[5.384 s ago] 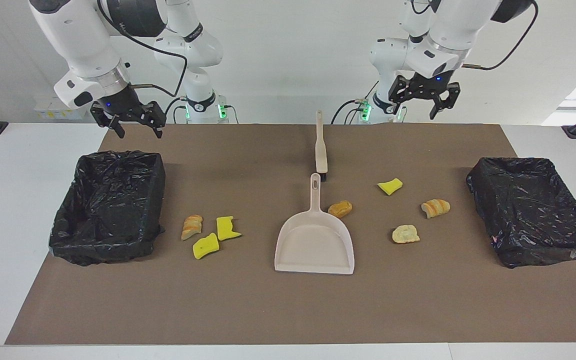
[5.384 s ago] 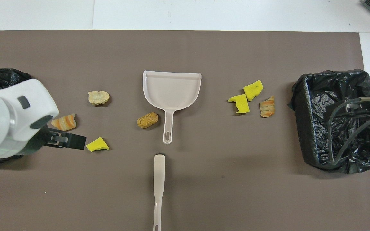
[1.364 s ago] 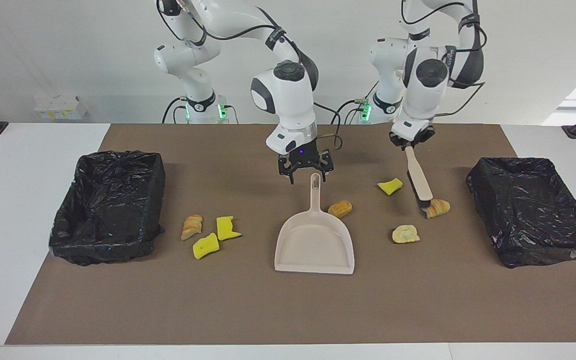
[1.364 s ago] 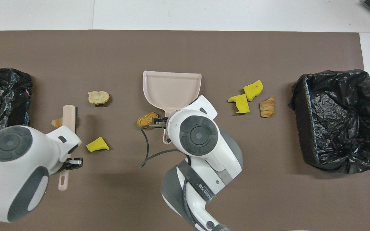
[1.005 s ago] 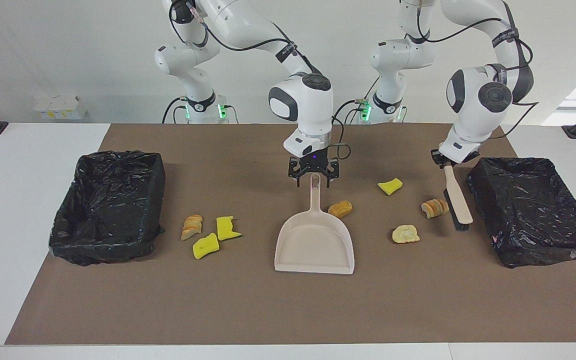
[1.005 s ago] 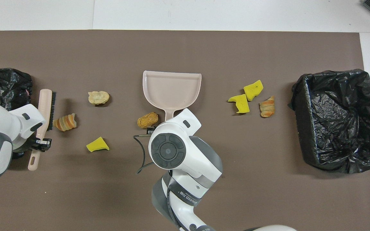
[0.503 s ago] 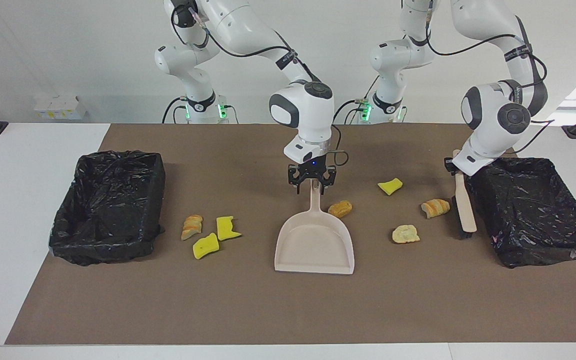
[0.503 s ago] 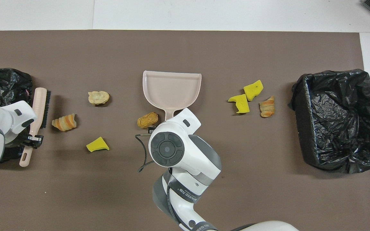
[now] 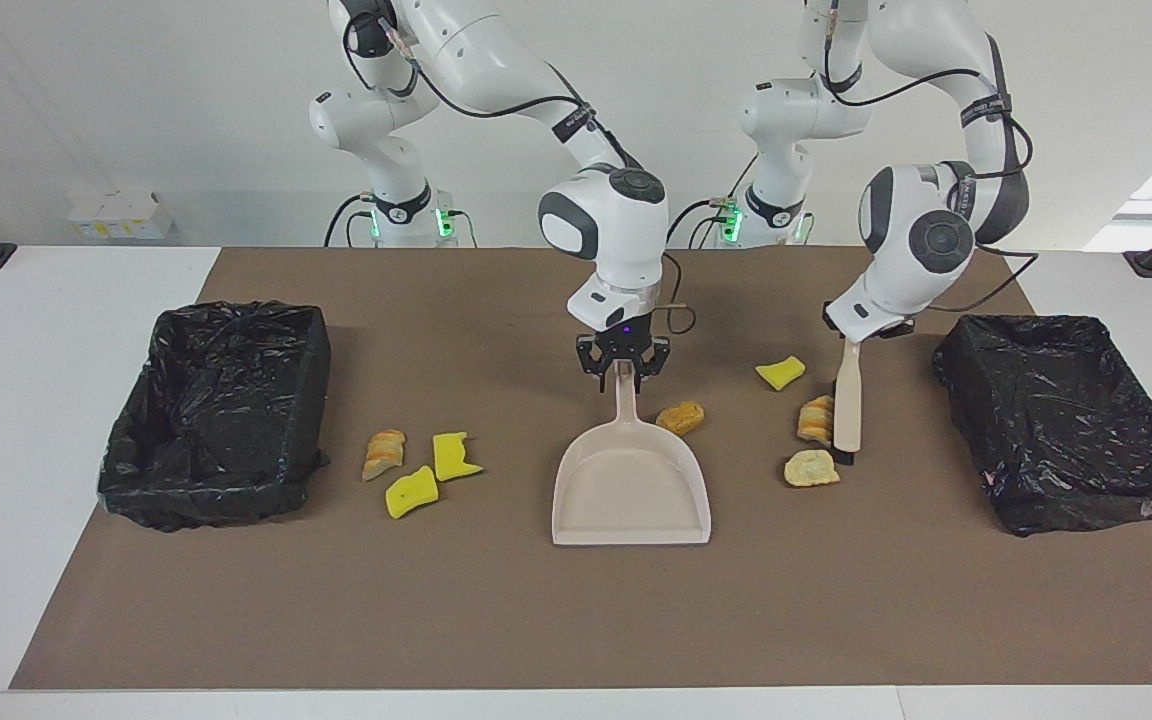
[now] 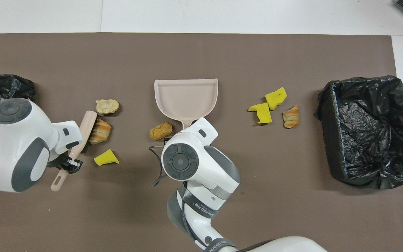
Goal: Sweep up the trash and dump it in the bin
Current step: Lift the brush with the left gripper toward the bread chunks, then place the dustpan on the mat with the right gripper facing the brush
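The brush (image 9: 846, 405) is swinging in from beside the black bin at the left arm's end (image 9: 946, 350) toward the middle of the tabletop, and it is now pressing against the striped bread piece (image 9: 816, 420), which has slid with it to just beside the pale bread piece (image 9: 811, 468). The first sweep is therefore under way, though no trash is lying in the dustpan (image 9: 631, 490) yet.

Nearest the robots, the left pincer (image 9: 851, 335) is staying clamped on the brush's handle, beside the yellow sponge wedge (image 9: 781, 372), which is lying where it was. The right pincer (image 9: 622, 368), spread over the dustpan's handle a second ago, is now closing onto it; it is not yet clamped, though the pan has shifted slightly. That suggests the pan is about to be positioned to receive the sweep.

Farther out, the brown bread piece (image 9: 681, 417) is sitting just beside the pan's handle, unmoved. Toward the right arm's end, three scraps (image 9: 411, 492) are lying untouched near the second black bin (image 9: 166, 330).
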Tool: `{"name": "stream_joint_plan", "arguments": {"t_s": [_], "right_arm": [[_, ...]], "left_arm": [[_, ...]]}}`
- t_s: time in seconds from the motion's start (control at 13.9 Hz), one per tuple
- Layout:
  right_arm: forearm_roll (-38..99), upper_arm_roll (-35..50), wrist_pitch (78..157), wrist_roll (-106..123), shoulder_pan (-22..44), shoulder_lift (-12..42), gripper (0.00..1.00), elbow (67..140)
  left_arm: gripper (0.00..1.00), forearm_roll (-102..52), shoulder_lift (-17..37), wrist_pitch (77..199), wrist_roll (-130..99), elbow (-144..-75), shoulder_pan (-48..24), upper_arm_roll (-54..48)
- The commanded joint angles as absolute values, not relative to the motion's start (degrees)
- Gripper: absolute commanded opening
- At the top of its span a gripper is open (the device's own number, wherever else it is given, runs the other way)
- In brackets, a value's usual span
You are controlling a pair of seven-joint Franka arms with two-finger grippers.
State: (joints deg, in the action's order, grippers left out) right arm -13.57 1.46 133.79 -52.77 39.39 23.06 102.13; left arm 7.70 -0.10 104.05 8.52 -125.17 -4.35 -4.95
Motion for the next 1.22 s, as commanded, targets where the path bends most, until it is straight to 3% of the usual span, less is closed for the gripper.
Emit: {"name": "stream_joint_plan", "arguments": {"t_s": [0.0,0.07,0.43,0.72,1.15], "right_arm": [[-15.3,1.7,134.0,-53.6,39.2,23.3,0.13,101.7],[-15.5,1.8,133.7,-53.6,39.3,23.2,0.0,101.4],[-14.4,1.8,131.9,-39.1,35.6,20.8,0.0,100.5],[-13.2,1.7,129.2,-24.0,31.9,17.5,0.0,100.8],[-11.6,1.8,121.6,6.4,26.5,13.7,0.0,101.9]], "left_arm": [[0.0,7.1,-2.5,99.4,8.0,-126.0,-8.7,-4.2],[0.0,7.1,-2.5,98.7,6.7,-124.9,-10.0,-4.2],[0.0,7.0,-3.1,91.9,6.5,-115.9,-9.5,-3.6],[0.0,7.0,-1.8,98.2,7.2,-114.3,-7.7,-3.4],[0.0,11.9,10.3,111.5,21.4,-109.0,-2.7,-3.4]]}}
